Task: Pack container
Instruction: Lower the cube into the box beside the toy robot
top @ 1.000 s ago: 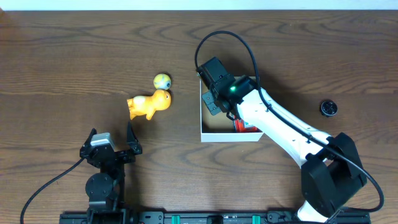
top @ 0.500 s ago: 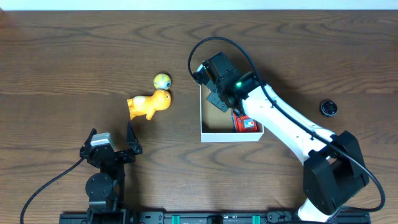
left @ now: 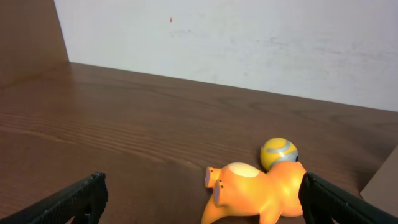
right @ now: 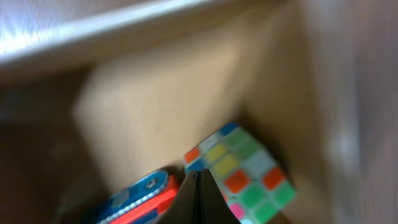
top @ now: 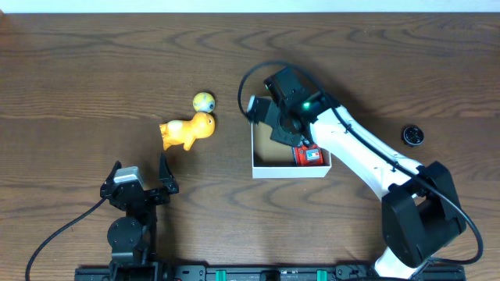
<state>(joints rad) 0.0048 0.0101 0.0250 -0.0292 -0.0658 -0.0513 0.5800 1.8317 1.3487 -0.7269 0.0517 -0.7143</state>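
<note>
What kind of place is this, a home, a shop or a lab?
Most likely a robotics lab bench: a white robot arm and a black arm mounted at a wooden table, a plain white wall behind, an orange toy animal laid out near a container.

I see a dark brown wood-grain worktop (top: 94, 70) filling the overhead view. Left of centre lies an orange toy animal (top: 187, 133), with a small yellow-and-blue ball (top: 204, 101) just above it in the frame, close by its head. Near the centre sits the container (top: 289, 172), square and white-walled. At the right, well apart from the rest, lies a small black disc (top: 412, 135).
</note>
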